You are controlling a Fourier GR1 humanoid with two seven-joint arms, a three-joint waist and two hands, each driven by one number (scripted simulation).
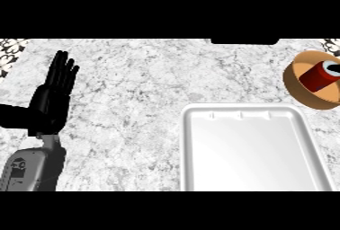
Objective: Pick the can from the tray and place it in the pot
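Can in pot, tray bare.
The red cylindrical can (320, 76) lay tilted inside the round tan pot (300, 87) at upper right; the white rectangular plastic tray (191, 148) held nothing, so placement looked done. The left hand (54, 96) rested at left, fingers straight and together.

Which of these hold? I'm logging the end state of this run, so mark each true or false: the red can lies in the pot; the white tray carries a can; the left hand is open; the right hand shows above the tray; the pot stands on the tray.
1. The red cylindrical can lies in the round tan pot. True.
2. The white rectangular tray carries a can. False: nothing lies on it.
3. The black left hand is open, fingers straight. True; it rests at the view's left.
4. The right hand shows above the tray. False: it is not in view.
5. The pot stands on the tray. False: it stands on the grey marble counter, beyond the tray's far right corner.
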